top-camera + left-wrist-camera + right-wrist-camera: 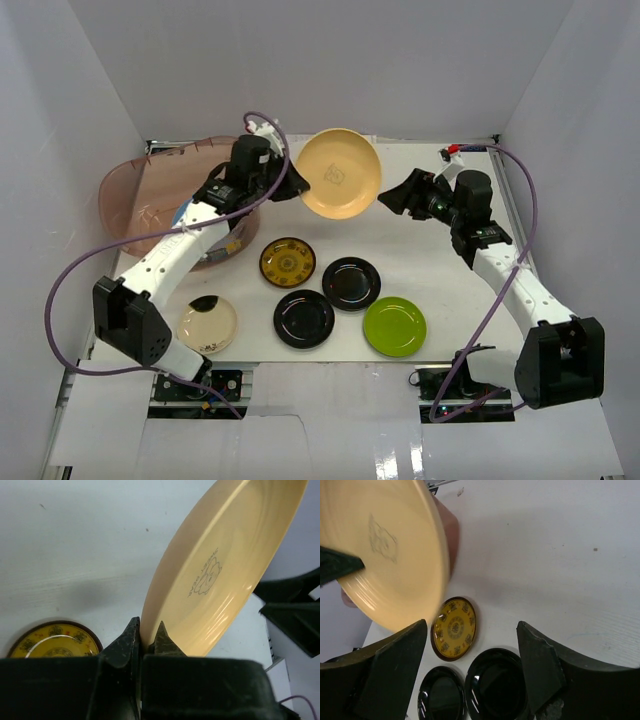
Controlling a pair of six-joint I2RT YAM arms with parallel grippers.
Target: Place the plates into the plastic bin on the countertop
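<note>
Left gripper (145, 639) clenched on rim of orange-yellow plate (220, 565), held tilted ahead of the claw, clear of countertop (440, 270). Right gripper (470, 645) released, empty. Plastic bin (125, 195) sits behind the left claw: plate should be swung back over its rim and lowered before release

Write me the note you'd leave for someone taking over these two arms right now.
Left gripper: shut on the rim of the orange-yellow plate, held raised beside the plastic bin.
Right gripper: open, empty, near that plate's far edge.
On the countertop: yellow-patterned plate, far black plate, near black plate, lime green plate, cream plate.
Done: unclear; the left arm hides part of the bin's inside.
Left: bin the held plate, then the five others.
</note>
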